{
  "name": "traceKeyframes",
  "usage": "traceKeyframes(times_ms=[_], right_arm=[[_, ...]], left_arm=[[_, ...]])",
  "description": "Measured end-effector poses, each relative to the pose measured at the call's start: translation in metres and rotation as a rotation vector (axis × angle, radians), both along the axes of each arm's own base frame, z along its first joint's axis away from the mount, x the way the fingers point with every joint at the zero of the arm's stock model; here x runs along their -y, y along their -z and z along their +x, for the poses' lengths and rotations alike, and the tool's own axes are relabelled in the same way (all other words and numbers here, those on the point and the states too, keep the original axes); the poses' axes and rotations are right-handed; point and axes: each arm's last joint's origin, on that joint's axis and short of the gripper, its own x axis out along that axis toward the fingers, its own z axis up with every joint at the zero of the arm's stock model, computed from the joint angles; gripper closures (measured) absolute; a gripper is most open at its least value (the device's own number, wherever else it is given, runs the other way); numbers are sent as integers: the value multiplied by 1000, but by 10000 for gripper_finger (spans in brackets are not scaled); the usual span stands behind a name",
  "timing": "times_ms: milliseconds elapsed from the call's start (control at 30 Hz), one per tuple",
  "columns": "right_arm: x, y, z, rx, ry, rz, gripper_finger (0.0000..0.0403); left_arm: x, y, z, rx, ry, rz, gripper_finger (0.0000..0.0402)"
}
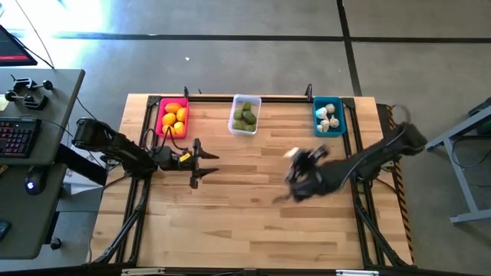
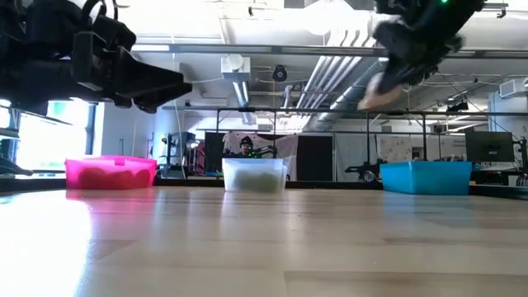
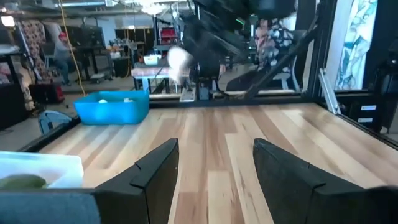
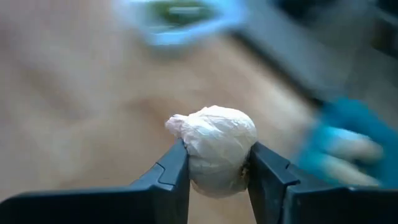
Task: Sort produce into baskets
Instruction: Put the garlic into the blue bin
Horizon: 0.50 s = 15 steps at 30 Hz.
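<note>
The right gripper pinches a whitish garlic bulb between its two dark fingers, one finger pressed to each side of the bulb, whose papery tip sticks out sideways. In the high view this gripper hangs above the right half of the wooden table, below and left of the teal-blue bin, with the pale bulb showing at its end; in the low view the bulb is well clear of the tabletop, up near the top of the picture and left of the blue bin. Three bins stand in a row along the far edge of the table: a pink-red bin with yellow and orange citrus fruits, a clear whitish bin with dull green roundish fruits, and the teal-blue bin with more garlic bulbs. The left gripper waits above the table, just below the pink-red bin, its fingers spread apart with nothing between them. No loose produce shows on the bare boards. A keyboard lies on a grey desk left of the table. No brand, label or legible writing can be made out anywhere.
</note>
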Motion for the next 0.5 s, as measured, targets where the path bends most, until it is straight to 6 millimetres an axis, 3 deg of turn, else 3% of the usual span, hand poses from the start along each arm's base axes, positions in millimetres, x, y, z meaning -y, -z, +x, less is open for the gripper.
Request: traceKeyframes(times_ms=[133, 200, 500], right_arm=[[44, -23, -36, -44, 273, -61, 301], [63, -23, -48, -49, 364, -70, 301], [126, 25, -86, -28, 555, 50, 301]], left_arm=[[0, 4, 0, -42, 0, -20, 210], [0, 5, 0, -46, 0, -20, 210], [0, 4, 0, -44, 0, -10, 210]])
